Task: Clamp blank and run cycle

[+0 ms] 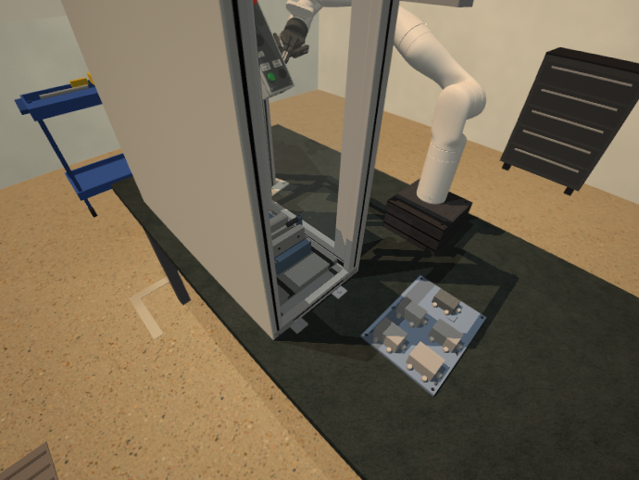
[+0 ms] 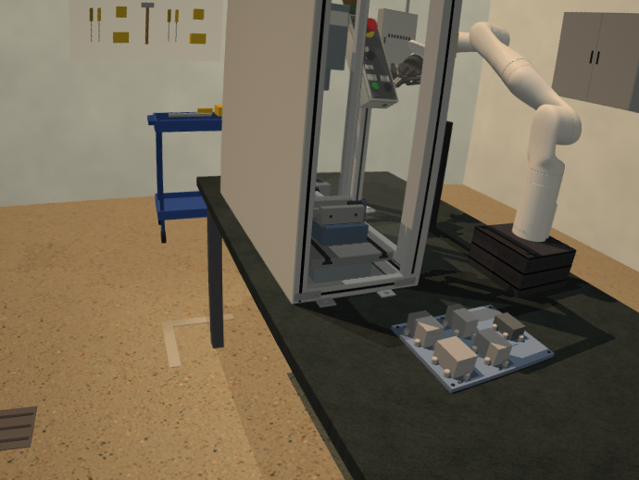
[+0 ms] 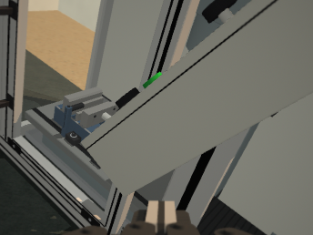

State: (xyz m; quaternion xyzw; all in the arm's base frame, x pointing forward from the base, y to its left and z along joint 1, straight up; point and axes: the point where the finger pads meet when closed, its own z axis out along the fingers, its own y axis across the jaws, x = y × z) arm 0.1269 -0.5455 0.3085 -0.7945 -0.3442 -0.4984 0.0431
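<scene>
Table [image 1: 516, 392] [image 2: 516, 428] is carrying everything here. The tall guard [image 1: 169, 129] [image 2: 263, 129] [image 3: 132, 41] is standing on it, and beyond, the white arm [image 1: 446, 159] [image 2: 536, 201] is rising from a dark box [image 1: 412, 219] [image 2: 495, 258] and reaching toward the control panel [image 1: 281, 85] [image 2: 381, 96] [image 3: 205, 91]. In front of the guard, a bluish plate [image 1: 469, 322] [image 2: 532, 347] is lying flat. The vise [image 1: 293, 257] [image 2: 340, 232] [image 3: 97, 114] is sitting low inside the guard; whether its jaws are holding a blank, I cannot tell. The end effector [image 1: 285, 56] [image 2: 396, 82] [image 3: 161, 219] is hovering beside the panel, its fingers pressing together with nothing between them. Four paler blocks and a dark block [image 1: 446, 301] [image 2: 508, 325] are resting on the plate; which one is matching in width is unclear. The green button [image 1: 271, 77] [image 2: 375, 86] [image 3: 152, 80] is showing on the panel.
</scene>
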